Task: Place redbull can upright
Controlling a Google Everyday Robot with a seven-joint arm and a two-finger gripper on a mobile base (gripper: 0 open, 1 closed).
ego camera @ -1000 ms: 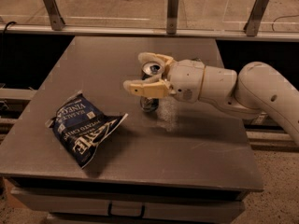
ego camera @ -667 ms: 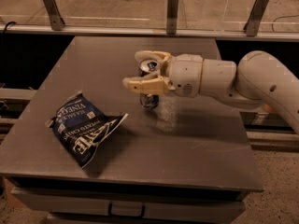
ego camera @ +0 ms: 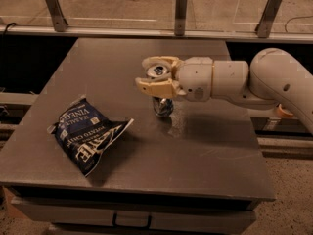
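The redbull can (ego camera: 162,105) is tilted near the middle of the grey table (ego camera: 205,146). Its silver top (ego camera: 157,71) shows between my fingers and its blue and silver lower body shows below them. My gripper (ego camera: 151,74) reaches in from the right on a white arm. Its cream fingers (ego camera: 156,87) sit on either side of the can's top, spread slightly wider than the can.
A dark blue chip bag (ego camera: 85,133) lies crumpled on the table's left front part. A metal railing with posts (ego camera: 181,13) runs behind the table. A drawer handle (ego camera: 131,223) sits under the front edge.
My gripper has turned slightly and opened around the can. The can's lower end has swung to the right, and the chip bag has stayed in place.
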